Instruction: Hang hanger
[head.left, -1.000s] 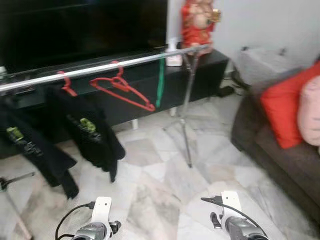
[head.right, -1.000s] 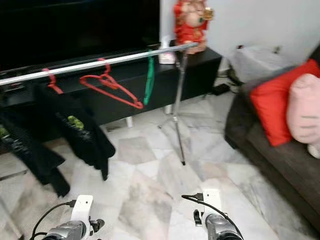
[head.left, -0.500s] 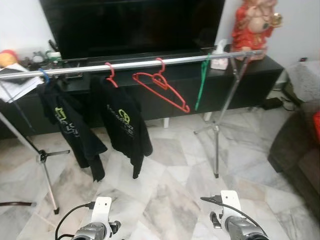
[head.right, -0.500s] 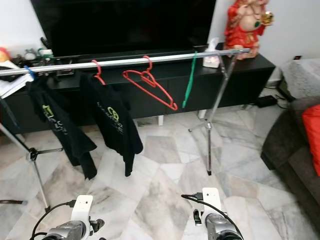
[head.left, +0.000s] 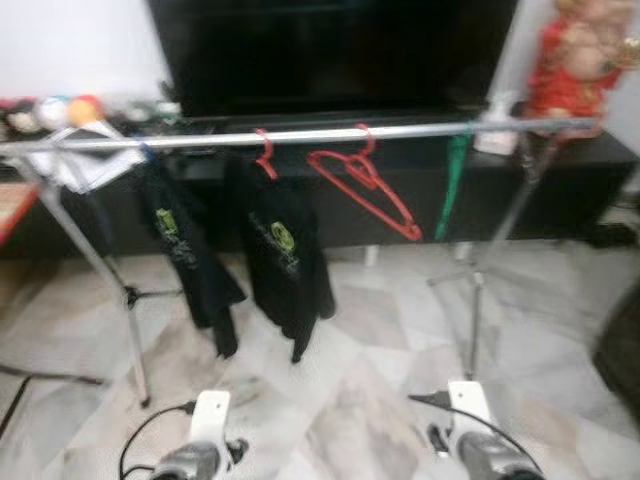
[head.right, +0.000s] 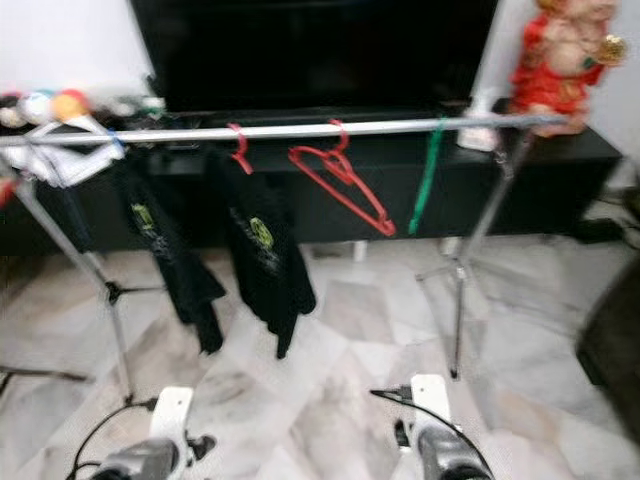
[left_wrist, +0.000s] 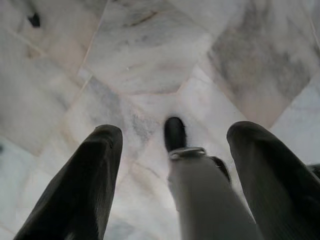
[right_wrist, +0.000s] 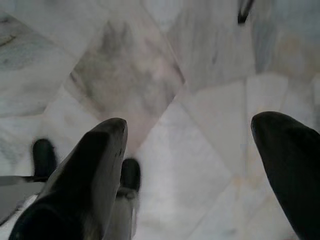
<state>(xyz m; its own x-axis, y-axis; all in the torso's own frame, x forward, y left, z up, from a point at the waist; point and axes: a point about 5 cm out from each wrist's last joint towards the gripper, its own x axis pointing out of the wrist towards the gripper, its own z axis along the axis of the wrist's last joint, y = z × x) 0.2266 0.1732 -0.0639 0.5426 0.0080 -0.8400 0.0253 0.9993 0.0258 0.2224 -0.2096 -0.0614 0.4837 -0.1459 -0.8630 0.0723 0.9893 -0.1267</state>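
Marble floor (head.left: 380, 360); steel rail (head.left: 320, 133) at 12 o'clock carrying red hanger (head.left: 375, 190) and black shirts (head.left: 285, 255); black cabinet (head.right: 560, 160) behind; left tool (left_wrist: 170, 165) and right tool (right_wrist: 195, 170) both released, over floor.

Seen from head height through two stereo eyes, facing forward and down across the marble floor (head.left: 350, 380) toward a clothes rail (head.left: 330, 133) standing some way off; same scene in both, shifted slightly sideways. Looking straight down along the spread fingers of the left hand (left_wrist: 170, 165) and right hand (right_wrist: 195, 165), near the same floor.
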